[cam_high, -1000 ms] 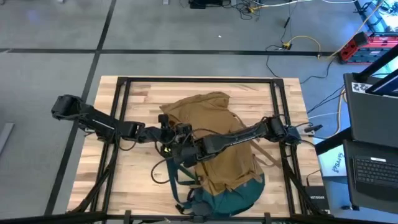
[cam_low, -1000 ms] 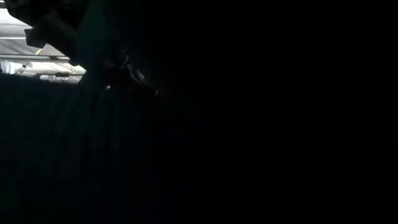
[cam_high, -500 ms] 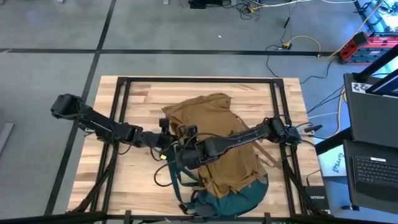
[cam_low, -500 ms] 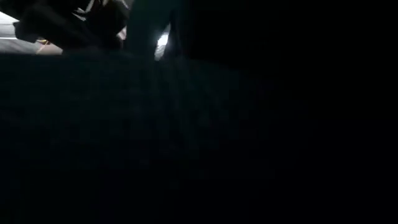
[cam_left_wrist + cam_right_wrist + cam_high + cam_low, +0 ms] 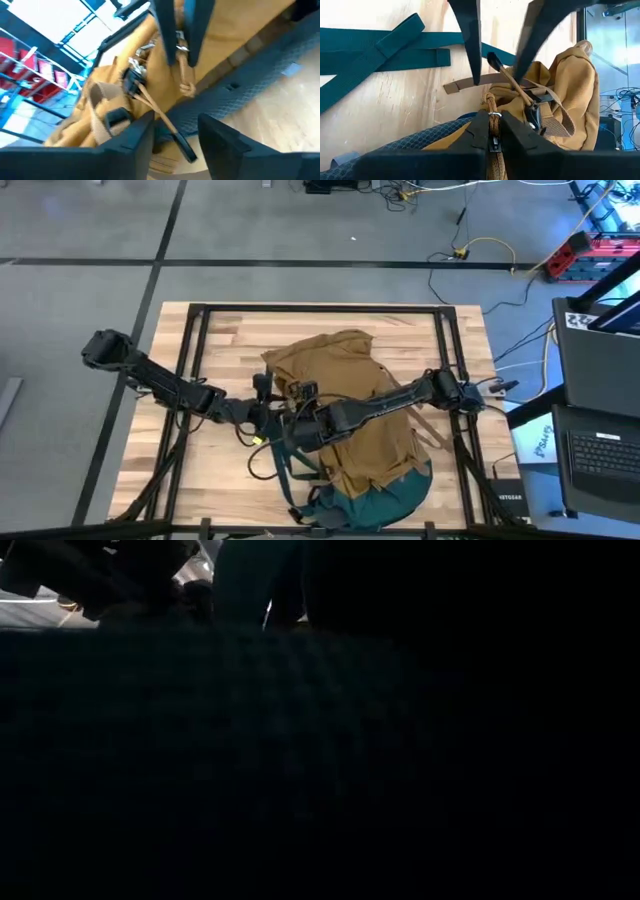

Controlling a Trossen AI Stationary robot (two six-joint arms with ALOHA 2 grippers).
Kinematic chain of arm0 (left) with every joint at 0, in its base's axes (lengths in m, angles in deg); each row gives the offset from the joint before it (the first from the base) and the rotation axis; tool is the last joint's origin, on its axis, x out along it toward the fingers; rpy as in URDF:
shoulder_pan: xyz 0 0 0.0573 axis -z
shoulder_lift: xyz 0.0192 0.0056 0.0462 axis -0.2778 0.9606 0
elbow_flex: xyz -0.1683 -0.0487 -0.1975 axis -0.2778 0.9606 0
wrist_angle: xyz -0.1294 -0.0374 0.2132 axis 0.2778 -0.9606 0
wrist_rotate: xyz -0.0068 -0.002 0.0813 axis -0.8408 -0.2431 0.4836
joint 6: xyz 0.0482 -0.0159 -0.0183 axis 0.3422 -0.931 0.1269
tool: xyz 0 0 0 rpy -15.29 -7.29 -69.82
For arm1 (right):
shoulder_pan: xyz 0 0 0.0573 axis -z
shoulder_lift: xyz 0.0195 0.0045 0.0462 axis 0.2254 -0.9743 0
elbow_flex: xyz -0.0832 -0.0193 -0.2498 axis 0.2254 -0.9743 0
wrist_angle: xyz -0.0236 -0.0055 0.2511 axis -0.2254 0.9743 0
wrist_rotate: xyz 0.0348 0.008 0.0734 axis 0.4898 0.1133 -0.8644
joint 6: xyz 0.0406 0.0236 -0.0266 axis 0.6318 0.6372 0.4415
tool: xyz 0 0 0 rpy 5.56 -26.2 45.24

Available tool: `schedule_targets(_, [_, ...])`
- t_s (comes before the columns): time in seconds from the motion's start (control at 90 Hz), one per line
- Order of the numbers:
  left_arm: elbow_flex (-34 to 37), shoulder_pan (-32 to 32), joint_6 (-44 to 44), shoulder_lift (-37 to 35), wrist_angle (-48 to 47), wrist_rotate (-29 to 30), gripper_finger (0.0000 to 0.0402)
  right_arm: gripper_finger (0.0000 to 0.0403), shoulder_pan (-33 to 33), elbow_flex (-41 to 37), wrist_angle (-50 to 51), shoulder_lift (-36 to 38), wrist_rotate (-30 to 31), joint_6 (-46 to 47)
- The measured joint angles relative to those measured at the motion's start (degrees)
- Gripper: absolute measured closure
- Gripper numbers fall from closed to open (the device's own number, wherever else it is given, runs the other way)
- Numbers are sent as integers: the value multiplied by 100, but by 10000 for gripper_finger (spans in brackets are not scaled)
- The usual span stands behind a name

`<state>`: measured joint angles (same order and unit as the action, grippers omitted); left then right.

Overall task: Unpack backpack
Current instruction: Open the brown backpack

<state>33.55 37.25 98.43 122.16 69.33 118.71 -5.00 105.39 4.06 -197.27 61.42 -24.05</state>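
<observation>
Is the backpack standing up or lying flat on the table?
Lying flat. From above, the backpack spreads along the table, green base at one end, with its green straps lying on the wood.

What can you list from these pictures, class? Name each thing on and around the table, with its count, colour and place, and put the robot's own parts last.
Backpack: one, tan-brown with a dark teal-green base, lying in the middle of the table.
Straps: several, dark teal-green, flat on the wood beside the backpack.
Cord pull: one, tan, on the backpack's side, pinched in the right gripper.
Table: one, light wood with a black frame.
Laptop: one, black, off the table's right side.
Cables: several, yellow and black, on the grey floor beyond the table.
Left gripper: one, dark, open, at the backpack's left edge.
Right gripper: one, dark, shut on the cord pull, facing the left gripper.
</observation>
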Motion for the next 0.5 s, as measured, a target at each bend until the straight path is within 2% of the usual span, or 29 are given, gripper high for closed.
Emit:
schedule_targets(0.222, [0, -11, 550, 61, 612, -68, 215, 395, 0, 0, -2, 0, -9, 9])
schedule_targets(0.344, [0, -121, 840, 228, 816, -347, 201, 395, 2, -2, -4, 0, -27, -1])
schedule_targets(0.5, [0, -359, 1035, 613, 870, -376, 190, 395, 4, -4, -7, 0, -37, -9])
